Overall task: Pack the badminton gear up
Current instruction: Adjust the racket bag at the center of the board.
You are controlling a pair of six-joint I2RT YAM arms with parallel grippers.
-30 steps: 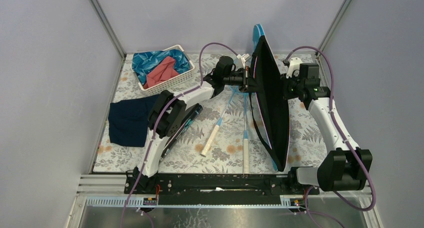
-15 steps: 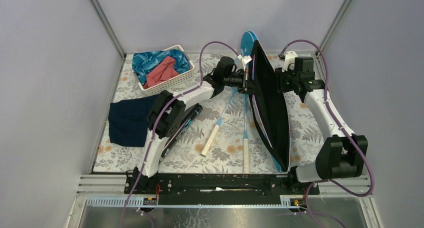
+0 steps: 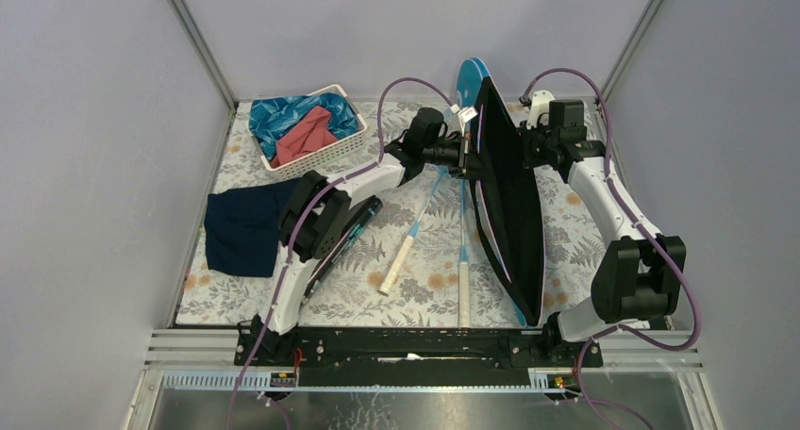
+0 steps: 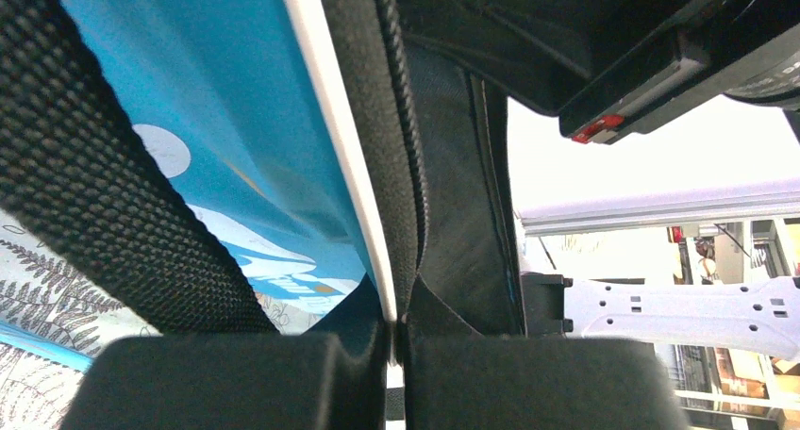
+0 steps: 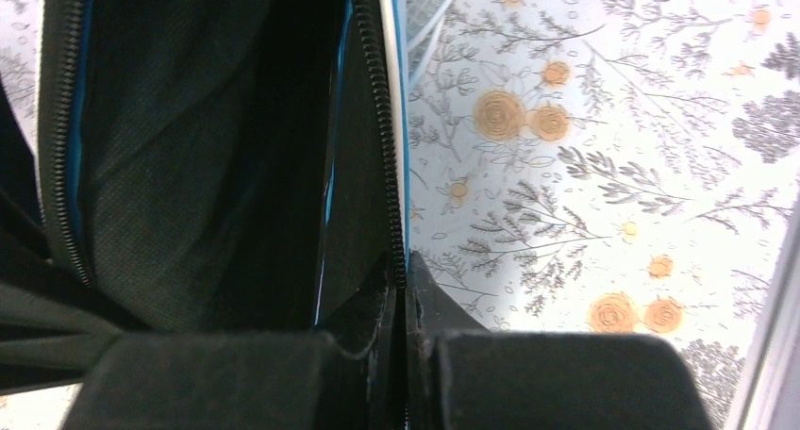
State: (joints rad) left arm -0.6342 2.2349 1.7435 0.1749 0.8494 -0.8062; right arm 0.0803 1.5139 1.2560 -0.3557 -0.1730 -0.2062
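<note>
Blue racket bag point(image 3: 509, 204) stands up on edge over the right half of the floral tablecloth point(image 3: 415, 303). It is unzipped, and its black lining shows in the top view.

Left gripper point(image 4: 396, 359): jaws pressed together on one rim of the bag, with white piping and zip tape pinched between the pads. Right gripper point(image 5: 406, 350): likewise clamped on the opposite zip edge, the zipper teeth running down into the pinch. Both grips are near the bag's wide far end, one on each side of the opening.

First racket point(image 3: 404, 251) lies flat to the left of the bag, white handle toward the near edge. Second racket point(image 3: 463, 284) lies between it and the bag, handle just beside the bag's lower rim. Both shafts run up beneath the left gripper.

Black tube point(image 3: 363, 218) lies diagonally against the left arm, partly hidden. White basket point(image 3: 325, 152) of cloths sits in the far left corner. Navy cloth point(image 3: 241, 227) lies at the left edge, well apart from the bag.
</note>
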